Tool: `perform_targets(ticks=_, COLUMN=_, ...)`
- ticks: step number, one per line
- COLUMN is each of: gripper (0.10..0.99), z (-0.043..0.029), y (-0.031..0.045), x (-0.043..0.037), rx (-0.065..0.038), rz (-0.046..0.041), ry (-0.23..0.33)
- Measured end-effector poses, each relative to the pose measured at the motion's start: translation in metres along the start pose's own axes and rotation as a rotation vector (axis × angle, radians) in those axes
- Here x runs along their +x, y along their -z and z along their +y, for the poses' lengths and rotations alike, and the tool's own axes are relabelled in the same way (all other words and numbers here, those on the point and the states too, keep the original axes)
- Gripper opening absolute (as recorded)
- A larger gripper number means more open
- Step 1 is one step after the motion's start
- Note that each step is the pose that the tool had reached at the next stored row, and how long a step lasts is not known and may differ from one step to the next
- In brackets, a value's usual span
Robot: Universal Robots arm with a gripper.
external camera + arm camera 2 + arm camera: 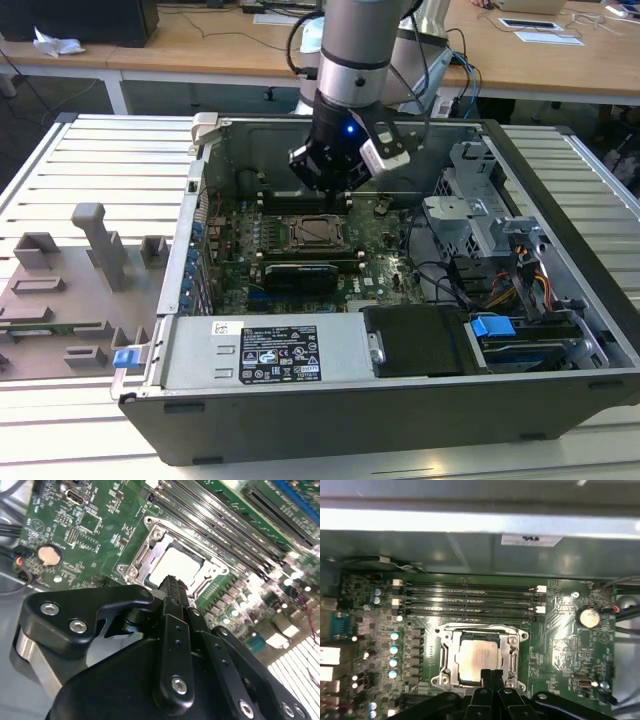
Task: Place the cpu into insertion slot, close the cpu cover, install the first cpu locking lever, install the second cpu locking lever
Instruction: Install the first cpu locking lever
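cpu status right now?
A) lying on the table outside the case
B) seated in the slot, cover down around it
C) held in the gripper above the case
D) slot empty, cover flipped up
B: in both wrist views the cpu sits in the slot with the cover framing it; the gripper is at the socket's edge, its fingers together, holding nothing.

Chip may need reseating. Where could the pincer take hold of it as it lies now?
Probably nowhere yet. The chip lies flat, and the metal frame seems to lie over its rim, so only the flat top shows. With the metal frame lifted, I would come from straight above and pinch two opposite edges.
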State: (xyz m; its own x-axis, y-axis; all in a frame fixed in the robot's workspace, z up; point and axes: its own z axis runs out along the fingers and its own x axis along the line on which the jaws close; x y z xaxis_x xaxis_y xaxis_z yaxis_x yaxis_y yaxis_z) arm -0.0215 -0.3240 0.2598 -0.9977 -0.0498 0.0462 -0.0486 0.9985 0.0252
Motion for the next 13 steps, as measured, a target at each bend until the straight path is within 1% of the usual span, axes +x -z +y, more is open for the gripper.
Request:
perform_targets(ticks=3, gripper=0.106, z=0.0004, y=0.0156, x=0.0007, rx=0.0, rz=0.0001, ry=0.0)
perform_targets(ticks=4, gripper=0.106, z=0.0005, y=0.0196, x=0.0009, rx=0.0, rz=0.0001, ry=0.0)
perform_targets(ticks=5, gripper=0.106, z=0.0006, y=0.0219, x=0.001, rx=0.0, rz=0.0001, ry=0.0)
perform_targets(ticks=6, gripper=0.106, z=0.0007, y=0.0267, x=0.0012, rx=0.0, rz=0.0, ry=0.0)
perform_targets(ticks=8, gripper=0.106, z=0.0008, y=0.0296, x=0.0014, rx=0.0, rz=0.0001, ry=0.0)
perform_targets(ticks=13, gripper=0.106, z=0.0008, y=0.0301, x=0.0014, rx=0.0, rz=0.0, ry=0.0)
